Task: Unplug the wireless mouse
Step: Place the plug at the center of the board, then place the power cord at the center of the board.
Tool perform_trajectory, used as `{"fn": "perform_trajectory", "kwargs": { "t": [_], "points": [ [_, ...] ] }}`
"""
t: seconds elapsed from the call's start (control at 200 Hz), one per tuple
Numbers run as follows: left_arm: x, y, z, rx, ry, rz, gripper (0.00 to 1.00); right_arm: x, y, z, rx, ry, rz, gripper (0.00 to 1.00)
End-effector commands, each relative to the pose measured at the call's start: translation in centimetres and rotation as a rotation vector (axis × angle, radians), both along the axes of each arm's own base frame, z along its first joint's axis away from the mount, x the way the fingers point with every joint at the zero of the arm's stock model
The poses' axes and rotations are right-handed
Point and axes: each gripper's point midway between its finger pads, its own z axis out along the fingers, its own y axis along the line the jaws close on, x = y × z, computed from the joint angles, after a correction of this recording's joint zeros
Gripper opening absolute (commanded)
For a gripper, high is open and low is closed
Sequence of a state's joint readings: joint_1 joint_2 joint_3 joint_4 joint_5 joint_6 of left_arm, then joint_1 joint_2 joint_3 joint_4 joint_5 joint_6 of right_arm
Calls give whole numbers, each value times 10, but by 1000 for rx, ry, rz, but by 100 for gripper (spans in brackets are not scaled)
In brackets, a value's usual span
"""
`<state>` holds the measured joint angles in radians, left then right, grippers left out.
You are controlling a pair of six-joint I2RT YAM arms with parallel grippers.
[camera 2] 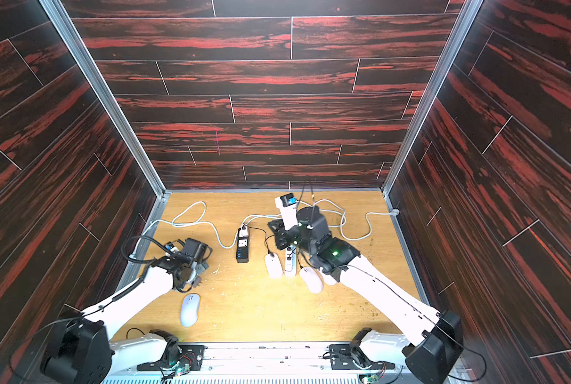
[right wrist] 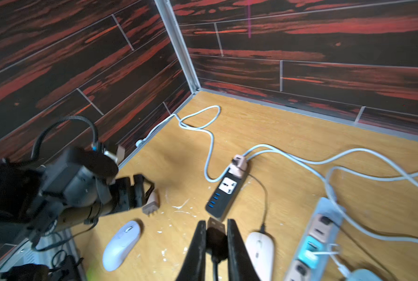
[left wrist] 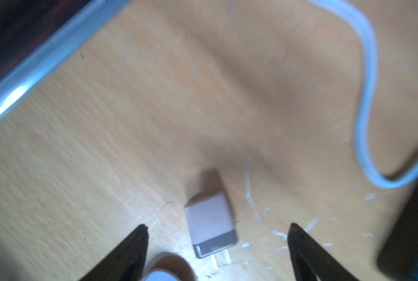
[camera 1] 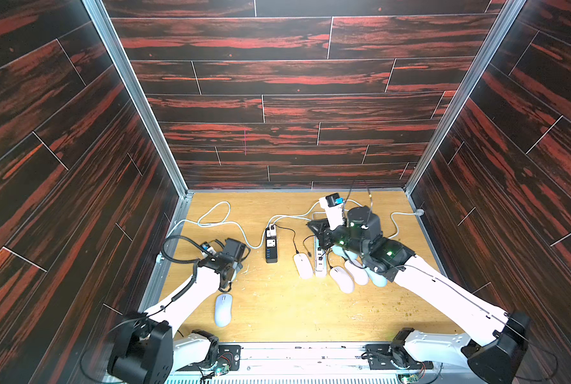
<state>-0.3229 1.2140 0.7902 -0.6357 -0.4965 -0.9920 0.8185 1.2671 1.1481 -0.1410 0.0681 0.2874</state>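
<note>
1. Right wrist view showed the right gripper (right wrist: 216,222) clamped on a black USB plug (right wrist: 216,232). The plug's long axis lay in line with the fingers. Its metal end poked past the tips toward the black power strip (right wrist: 225,194).
2. The pale pink mouse (right wrist: 260,253) lay on the table (right wrist: 288,126) just beside the white power strip (right wrist: 317,233). Its long axis ran front to back, with the nose toward the rear wall. The connector of a black cable (right wrist: 266,202) sat at that nose.
3. The left gripper (left wrist: 217,227) stood wide open in the blurred left wrist view. A pinkish charger adapter (left wrist: 208,219) sat below the gap, touched by neither finger, with its prongs pointing back toward the gripper. It rested on the table.
4. There were two power strips and one loose adapter. At least five mice showed in a top view:
   - a lone mouse (camera 1: 223,309) near the left arm;
   - the pale pink one beside the white strip;
   - three crowded mice (camera 1: 342,279) against the right arm, which covered part of them, so the exact number stayed uncertain.
5. Only the right wrist view showed the held plug; in both top views the right gripper's body hid it. Only the left wrist view showed the gap between the left fingers. The right wrist view took in just three mice.
</note>
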Motion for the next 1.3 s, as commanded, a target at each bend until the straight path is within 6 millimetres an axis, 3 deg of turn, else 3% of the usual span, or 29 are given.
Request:
{"fn": "perform_trajectory", "kwargs": {
  "t": [0.0, 0.04, 0.19, 0.541, 0.822, 1.167, 1.293],
  "points": [
    [2, 15, 48, 89, -40, 15, 96, -9, 30, -23, 31, 57, -7, 0],
    [5, 17, 63, 96, -65, 18, 100, -15, 43, -28, 56, 81, 12, 0],
    [11, 16, 101, 96, -193, -35, 100, -39, 86, -55, 124, 175, 99, 0],
    [15, 11, 148, -6, -334, -132, 100, -92, 171, -123, 247, 432, 323, 0],
    [14, 1, 156, -56, -388, -185, 100, -103, 211, -189, 319, 667, 372, 0],
    [15, -2, 148, -71, -361, -189, 100, -95, 235, -225, 279, 756, 348, 0],
    [16, -2, 147, -66, -352, -193, 100, -92, 239, -234, 266, 777, 325, 10]
  ]
}}
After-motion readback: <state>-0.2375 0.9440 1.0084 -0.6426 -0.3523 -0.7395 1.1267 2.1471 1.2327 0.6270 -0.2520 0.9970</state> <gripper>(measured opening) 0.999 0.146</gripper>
